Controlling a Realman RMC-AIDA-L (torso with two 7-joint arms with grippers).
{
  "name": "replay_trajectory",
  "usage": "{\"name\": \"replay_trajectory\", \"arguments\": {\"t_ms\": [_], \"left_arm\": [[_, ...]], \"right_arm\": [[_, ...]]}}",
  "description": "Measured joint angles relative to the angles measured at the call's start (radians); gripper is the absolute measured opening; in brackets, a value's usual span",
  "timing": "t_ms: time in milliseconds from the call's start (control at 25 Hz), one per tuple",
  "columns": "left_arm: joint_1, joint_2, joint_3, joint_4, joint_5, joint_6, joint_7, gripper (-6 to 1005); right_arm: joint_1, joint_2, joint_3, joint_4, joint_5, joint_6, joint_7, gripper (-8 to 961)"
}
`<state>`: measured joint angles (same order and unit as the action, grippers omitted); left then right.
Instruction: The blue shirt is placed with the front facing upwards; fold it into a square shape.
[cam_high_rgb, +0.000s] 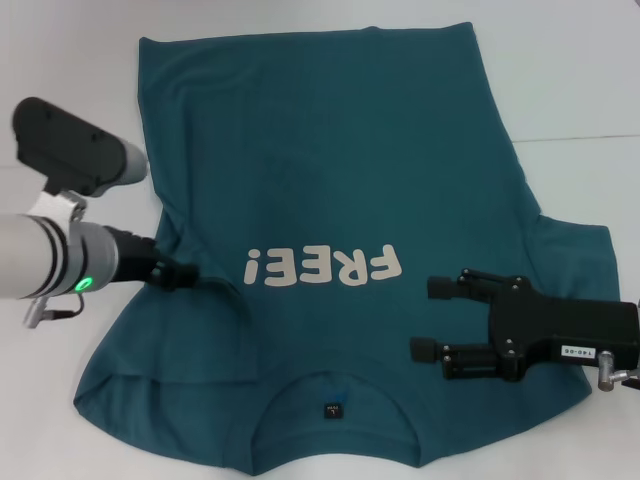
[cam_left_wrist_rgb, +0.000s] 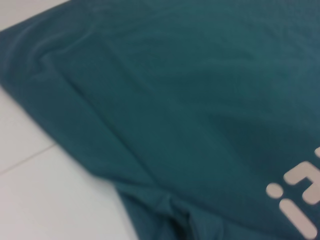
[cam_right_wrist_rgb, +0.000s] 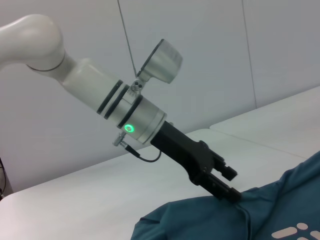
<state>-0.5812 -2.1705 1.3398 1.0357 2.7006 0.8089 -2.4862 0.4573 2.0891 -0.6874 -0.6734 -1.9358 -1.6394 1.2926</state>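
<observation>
The blue shirt (cam_high_rgb: 330, 180) lies spread on the table, front up. Its cream "FREE!" lettering (cam_high_rgb: 322, 266) reads upside down and the neckline label (cam_high_rgb: 333, 410) is at the near edge. My left gripper (cam_high_rgb: 188, 276) is low at the shirt's left side by the sleeve, open at the cloth, with creases running out from it. The right wrist view shows that same left gripper (cam_right_wrist_rgb: 234, 195) with the fabric (cam_right_wrist_rgb: 280, 210) peaked up to its tip. My right gripper (cam_high_rgb: 432, 318) hovers open over the shirt's right shoulder area, holding nothing.
The white table (cam_high_rgb: 580, 70) surrounds the shirt, with a seam line (cam_high_rgb: 590, 137) at the right. The shirt's left edge and a bare strip of table (cam_left_wrist_rgb: 45, 200) show in the left wrist view. The right sleeve (cam_high_rgb: 575, 250) lies spread beyond my right gripper.
</observation>
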Motion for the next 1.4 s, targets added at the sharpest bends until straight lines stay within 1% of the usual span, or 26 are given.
{"name": "replay_trajectory", "arguments": {"t_ms": [160, 360, 440, 480, 520, 560, 720, 800, 920, 1000, 1040, 1080, 1200, 1400], "left_arm": [[-0.034, 0.000, 0.008, -0.044, 0.006, -0.047, 0.000, 690], [-0.095, -0.002, 0.004, -0.120, -0.006, -0.116, -0.002, 689], [-0.109, -0.002, 0.000, -0.128, -0.023, -0.118, -0.025, 689], [-0.112, -0.001, -0.004, -0.123, -0.033, -0.104, -0.051, 689], [-0.116, 0.003, -0.026, -0.105, -0.056, -0.059, -0.110, 689], [-0.118, 0.005, -0.046, -0.094, -0.066, -0.033, -0.134, 689], [-0.114, 0.005, -0.188, -0.046, -0.132, 0.117, -0.204, 689], [-0.107, 0.006, -0.215, -0.045, -0.142, 0.136, -0.236, 690], [-0.094, 0.008, -0.235, -0.073, -0.141, 0.112, -0.278, 691], [-0.100, 0.009, -0.240, -0.125, -0.143, 0.080, -0.279, 694], [-0.100, 0.009, -0.240, -0.125, -0.143, 0.080, -0.279, 695], [-0.116, 0.010, -0.240, -0.186, -0.143, 0.051, -0.277, 696], [-0.131, 0.009, -0.232, -0.239, -0.141, 0.014, -0.271, 699], [-0.130, 0.005, -0.235, -0.247, -0.157, -0.004, -0.269, 698]], "right_arm": [[-0.001, 0.000, 0.000, 0.000, 0.000, 0.000, 0.000, 947], [-0.002, 0.000, 0.000, 0.003, 0.000, 0.001, 0.001, 946], [-0.002, 0.000, 0.000, 0.005, 0.000, 0.003, 0.001, 946], [-0.002, 0.000, 0.000, 0.005, 0.000, 0.003, 0.001, 946], [-0.002, 0.000, 0.000, 0.005, 0.000, 0.003, 0.001, 946], [-0.002, 0.000, 0.000, 0.005, 0.000, 0.003, 0.001, 946], [-0.004, 0.000, 0.002, 0.004, 0.000, 0.003, 0.001, 946], [-0.004, 0.000, 0.002, 0.006, 0.000, 0.003, 0.001, 946], [-0.001, 0.000, 0.002, 0.007, 0.000, 0.004, 0.001, 946], [0.000, 0.000, 0.002, 0.006, 0.000, 0.004, 0.001, 946], [0.000, 0.000, 0.002, 0.006, 0.000, 0.004, 0.001, 946], [0.001, 0.001, 0.002, 0.005, 0.000, 0.004, 0.001, 946], [0.001, 0.001, 0.002, 0.004, 0.000, 0.004, 0.001, 946], [0.001, 0.002, 0.002, 0.003, 0.000, 0.004, 0.003, 946]]}}
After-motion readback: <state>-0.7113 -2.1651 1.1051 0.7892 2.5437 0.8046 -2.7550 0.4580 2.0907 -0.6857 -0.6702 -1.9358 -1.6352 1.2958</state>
